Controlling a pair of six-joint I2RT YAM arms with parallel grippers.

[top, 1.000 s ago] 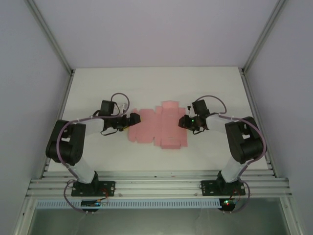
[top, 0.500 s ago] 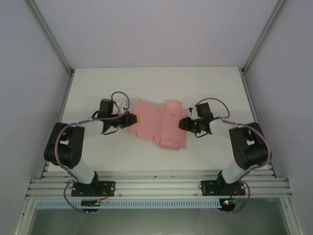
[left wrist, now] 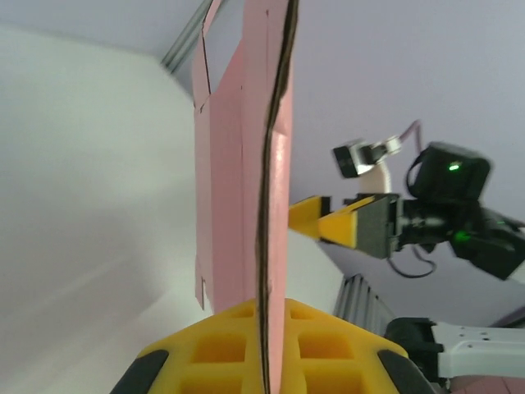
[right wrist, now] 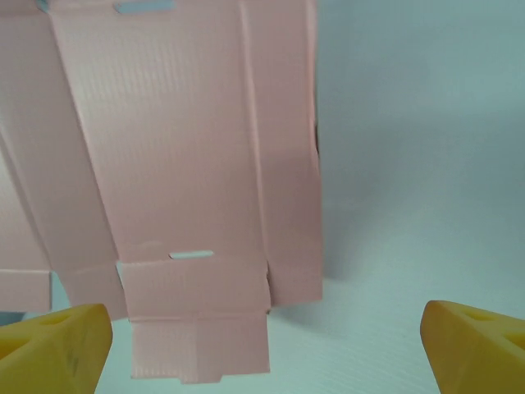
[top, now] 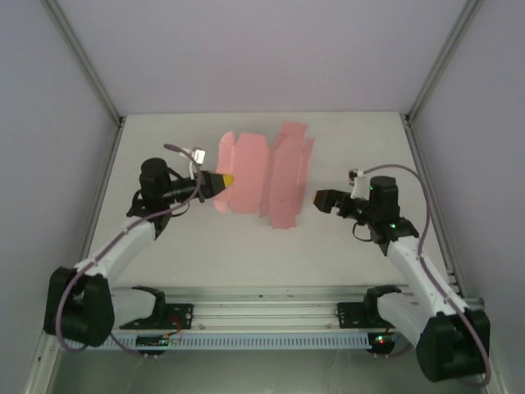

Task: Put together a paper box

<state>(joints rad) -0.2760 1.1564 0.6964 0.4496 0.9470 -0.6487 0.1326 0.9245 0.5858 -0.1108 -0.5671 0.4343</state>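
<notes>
Pinching the left edge of the paper box (top: 262, 172), an unfolded pink die-cut sheet held up over the middle of the surface (top: 353, 148): left tool (top: 223, 180), clenched on the card. To the sheet's right and apart from it, right tool (top: 321, 199), spread wide and empty. Step in hand, by the look of it: presenting the sheet for a first fold. Next, probably, closing on the right-hand flap and creasing along a score. Nothing else near the sheet; only the limp card itself in the way.

Left arm (top: 115, 250), right arm (top: 418, 271): white links, black joints, purple-grey cables (top: 394, 168). Left gripper (left wrist: 264, 345), right gripper (right wrist: 262, 353): yellow fingers (left wrist: 328, 353). Green LED (left wrist: 453, 167) on right wrist.
</notes>
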